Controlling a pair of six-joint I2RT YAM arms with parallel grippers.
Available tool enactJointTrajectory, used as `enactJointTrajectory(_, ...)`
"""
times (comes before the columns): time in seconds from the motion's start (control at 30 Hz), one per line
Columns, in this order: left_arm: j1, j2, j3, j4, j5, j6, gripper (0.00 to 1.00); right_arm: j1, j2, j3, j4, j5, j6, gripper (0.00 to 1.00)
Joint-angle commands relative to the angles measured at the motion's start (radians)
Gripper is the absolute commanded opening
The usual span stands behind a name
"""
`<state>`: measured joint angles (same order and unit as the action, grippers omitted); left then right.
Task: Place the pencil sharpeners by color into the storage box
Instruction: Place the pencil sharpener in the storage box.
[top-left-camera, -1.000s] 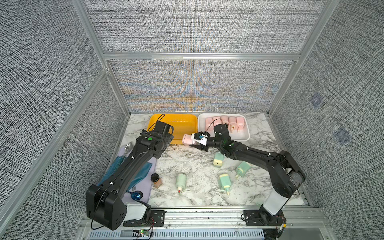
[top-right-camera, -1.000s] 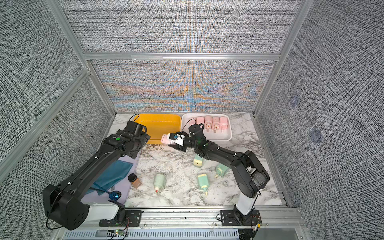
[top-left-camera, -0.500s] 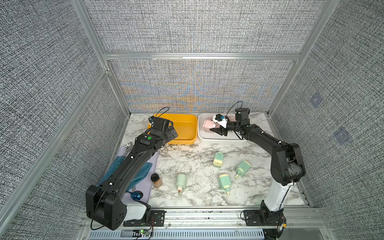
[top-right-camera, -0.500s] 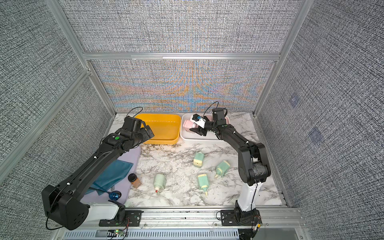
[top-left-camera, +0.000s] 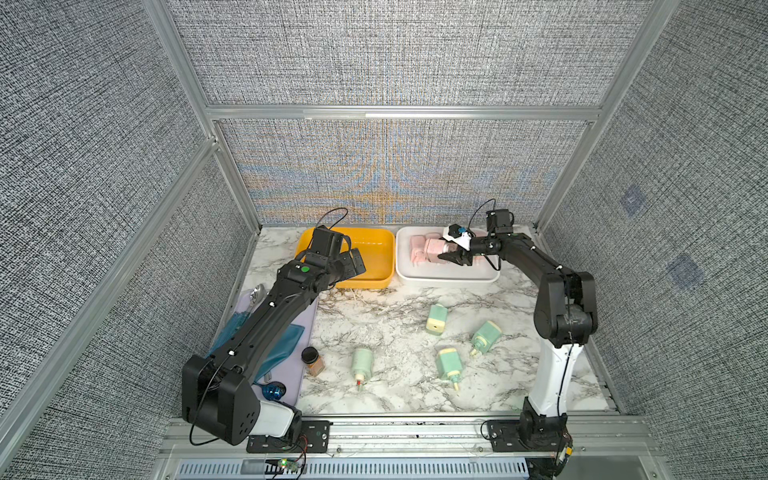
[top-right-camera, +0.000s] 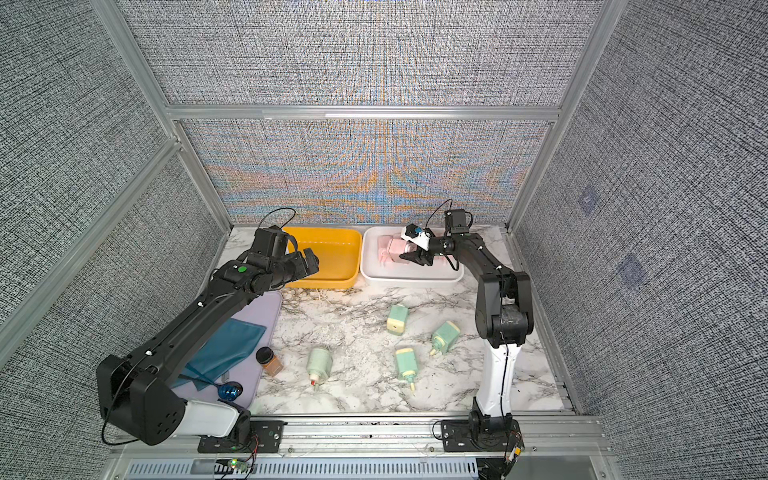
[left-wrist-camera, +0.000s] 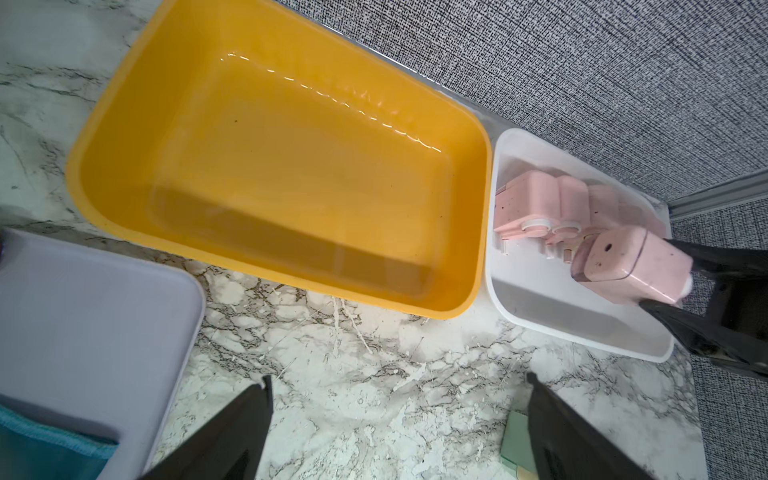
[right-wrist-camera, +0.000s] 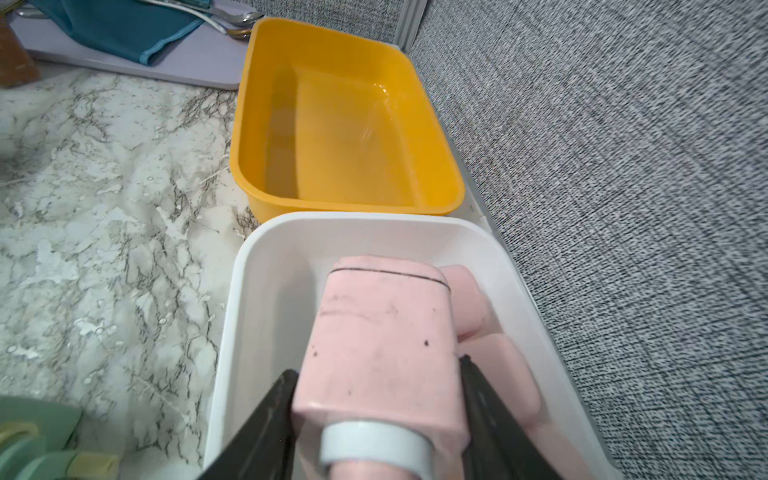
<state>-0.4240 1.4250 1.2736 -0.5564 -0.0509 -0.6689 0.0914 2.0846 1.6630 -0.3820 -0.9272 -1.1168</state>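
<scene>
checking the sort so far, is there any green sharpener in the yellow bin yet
No, the yellow bin holds nothing; the left wrist view shows its bare floor from wall to wall.

The held pink sharpener (right-wrist-camera: 382, 345) hides most of the other pink sharpeners (right-wrist-camera: 505, 370); a green sharpener (right-wrist-camera: 41, 415) is blurred and cropped.

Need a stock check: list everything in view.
table: one, white marble
white box: one, white, table's back
yellow box: one, yellow, beside white box
held pink sharpener: one, pink, above white box
other pink sharpeners: count unclear, pink, inside white box
green sharpeners: four, mint and cream, loose on table
mat: one, lilac, table's left edge
cloth: one, teal, on mat
spoon: one, metal, on mat
ball: one, blue, mat's near end
jar: one, brown, black lid, beside mat
left tool: one, black, open, near yellow box
right tool: one, black, shut on held pink sharpener
</scene>
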Motion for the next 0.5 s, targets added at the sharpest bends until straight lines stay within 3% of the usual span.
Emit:
enactJointTrajectory(0.0, 0.000, 0.023, 0.016, 0.033, 0.023, 0.008, 0.99, -0.004, 0.033, 0.030, -0.149, -0.031, -0.134, 0.00)
enactJointTrajectory(0.47, 0.000, 0.139, 0.089, 0.017, 0.075, -0.018, 0.99, 0.005, 0.143, 0.081, -0.154, -0.030, -0.211, 0.02)
